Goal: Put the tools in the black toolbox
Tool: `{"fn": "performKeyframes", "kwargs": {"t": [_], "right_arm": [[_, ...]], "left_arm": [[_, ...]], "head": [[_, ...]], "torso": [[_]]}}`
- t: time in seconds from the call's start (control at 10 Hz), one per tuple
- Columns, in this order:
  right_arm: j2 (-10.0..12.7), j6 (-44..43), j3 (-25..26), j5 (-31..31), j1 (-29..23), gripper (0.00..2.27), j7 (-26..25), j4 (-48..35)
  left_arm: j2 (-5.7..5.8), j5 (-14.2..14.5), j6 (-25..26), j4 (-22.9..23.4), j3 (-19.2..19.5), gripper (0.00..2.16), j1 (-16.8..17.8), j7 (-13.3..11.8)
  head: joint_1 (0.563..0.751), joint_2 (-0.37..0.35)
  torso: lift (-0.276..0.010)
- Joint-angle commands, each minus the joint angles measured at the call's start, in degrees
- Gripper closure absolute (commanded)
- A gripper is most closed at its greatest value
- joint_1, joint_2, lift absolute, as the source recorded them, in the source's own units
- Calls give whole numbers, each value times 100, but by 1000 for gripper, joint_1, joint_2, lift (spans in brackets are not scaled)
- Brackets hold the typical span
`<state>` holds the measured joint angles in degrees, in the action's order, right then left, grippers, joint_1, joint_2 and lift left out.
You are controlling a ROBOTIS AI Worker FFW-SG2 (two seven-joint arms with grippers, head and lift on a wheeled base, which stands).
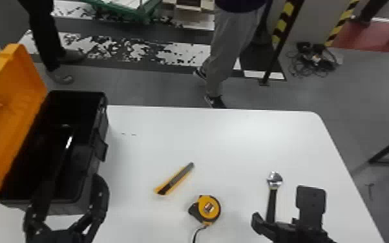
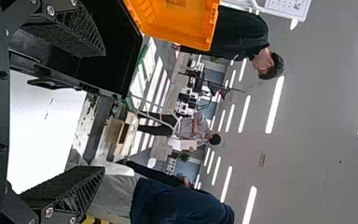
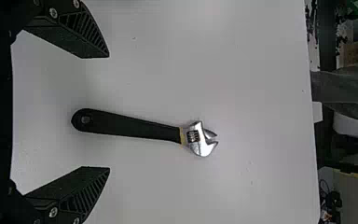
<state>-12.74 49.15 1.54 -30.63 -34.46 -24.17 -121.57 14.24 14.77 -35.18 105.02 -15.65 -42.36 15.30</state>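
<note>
Two fingers of my right gripper (image 1: 284,205) stood wide apart, holding nothing, pointing forward over the adjustable wrench (image 1: 272,200), whose handle end they hid. The tape measure (image 1: 209,208) lay beside it on the table (image 1: 229,139), its black strap cut off below; the utility knife (image 1: 175,179) lay beyond. My left gripper (image 1: 71,184), spread and empty, was at the black toolbox's (image 1: 104,100) near end, one finger lost against the murky interior.

A white table (image 1: 236,139) carries the open black toolbox (image 1: 102,122). Beside it lie a utility knife (image 1: 175,179), tape measure (image 1: 208,208) and adjustable wrench (image 1: 272,196).
</note>
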Motion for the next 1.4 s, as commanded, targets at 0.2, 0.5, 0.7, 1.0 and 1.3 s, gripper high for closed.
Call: {"fn": "performKeyframes", "kwargs": {"t": [0.2, 0.5, 0.7, 1.0, 1.3], "right_arm": [[166, 1111, 409, -286, 502, 144, -44, 1], [280, 1515, 505, -392, 854, 154, -149, 248], [289, 1603, 576, -523, 1082, 174, -228, 485], [324, 1638, 655, -576, 1363, 174, -290, 845], [395, 1638, 857, -840, 1548, 181, -290, 1214]], "left_arm": [[0, -44, 17, 18, -35, 134, 0, -18], [0, -53, 52, 18, -35, 134, 0, -45], [0, -62, 69, 18, -35, 134, 0, -45], [0, -62, 87, 9, -35, 134, 9, -45], [0, -62, 140, 9, -44, 134, 17, -45]], "head": [[695, -147], [695, -163], [695, -163], [695, -174], [695, -181]], "torso": [[-39], [-39], [-39], [-39], [-39]]}}
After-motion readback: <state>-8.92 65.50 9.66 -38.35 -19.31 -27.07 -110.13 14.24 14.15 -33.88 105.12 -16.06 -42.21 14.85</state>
